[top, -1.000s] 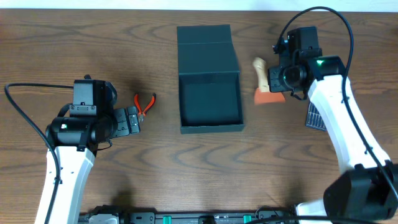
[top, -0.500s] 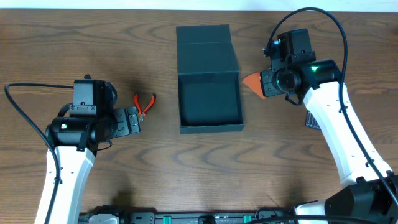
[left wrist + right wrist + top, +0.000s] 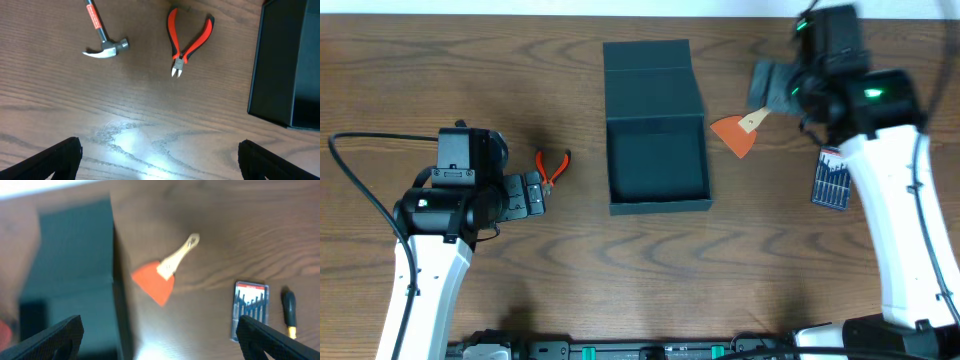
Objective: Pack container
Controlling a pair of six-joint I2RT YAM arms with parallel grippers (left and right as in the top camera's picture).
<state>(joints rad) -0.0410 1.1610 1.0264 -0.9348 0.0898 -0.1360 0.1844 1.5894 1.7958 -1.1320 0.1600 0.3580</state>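
Note:
The container (image 3: pixel 657 165) is a dark teal-grey square box in the middle of the table, its flap lid (image 3: pixel 650 78) folded back at the far side. Its inside looks bare. The container (image 3: pixel 70 280) also fills the left of the right wrist view. An orange scraper (image 3: pixel 735 132) with a wooden handle lies on the table just right of the box, outside it. My right gripper (image 3: pixel 770 88) hovers open above and behind the scraper (image 3: pixel 162 275), nothing between its fingers. My left gripper (image 3: pixel 532 193) stands open left of the box, above bare wood (image 3: pixel 160 160).
Red-handled pliers (image 3: pixel 552 167) lie left of the box, and the left wrist view shows a small hammer (image 3: pixel 102 37) beside the pliers (image 3: pixel 187 42). A screwdriver set (image 3: pixel 830 182) lies at the right, with a single black-handled screwdriver (image 3: pixel 289 311) next to the set (image 3: pixel 251 311).
My right gripper carried the scraper left toward the box, opened and let it go, then rose and drew back. The left arm has not moved.

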